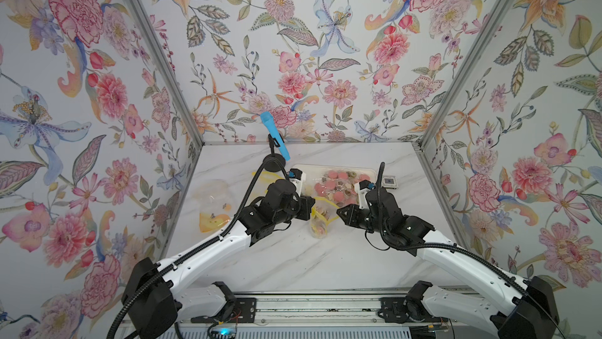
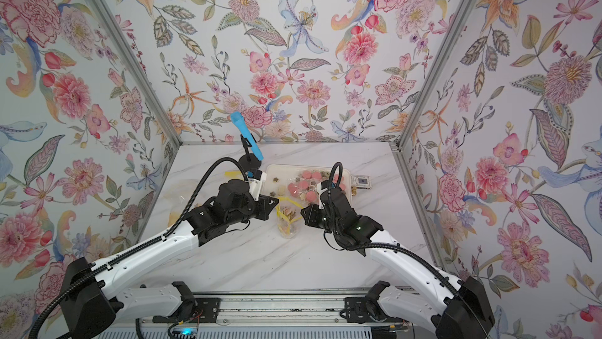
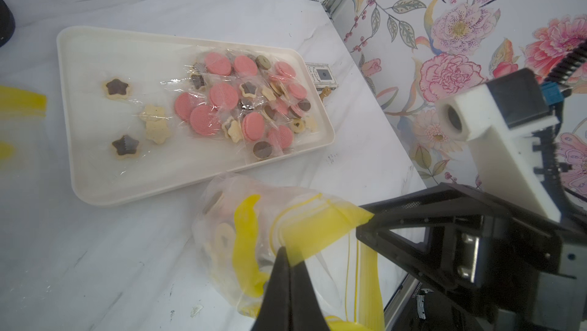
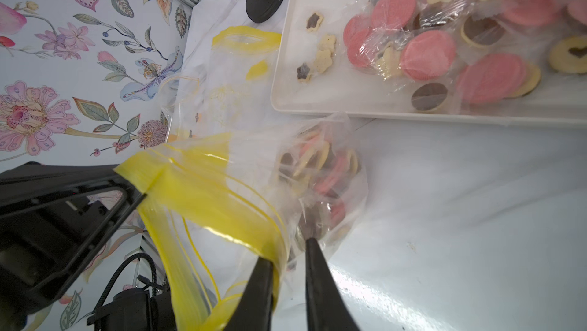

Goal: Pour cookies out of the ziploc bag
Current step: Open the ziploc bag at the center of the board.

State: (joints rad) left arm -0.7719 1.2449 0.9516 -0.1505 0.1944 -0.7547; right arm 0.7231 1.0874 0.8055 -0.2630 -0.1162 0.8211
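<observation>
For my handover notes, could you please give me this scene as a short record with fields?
Tray: white tray holding loose and plastic-wrapped cookies
Bag: ziploc bag beside the tray, yellow rim up, more cookies inside
Left gripper: left gripper, jaws shut on the yellow rim
Right gripper: right gripper, jaws parted at the opposite end of the rim
Other: second clear bag lying flat; blue microphone near the tray's corner
</observation>
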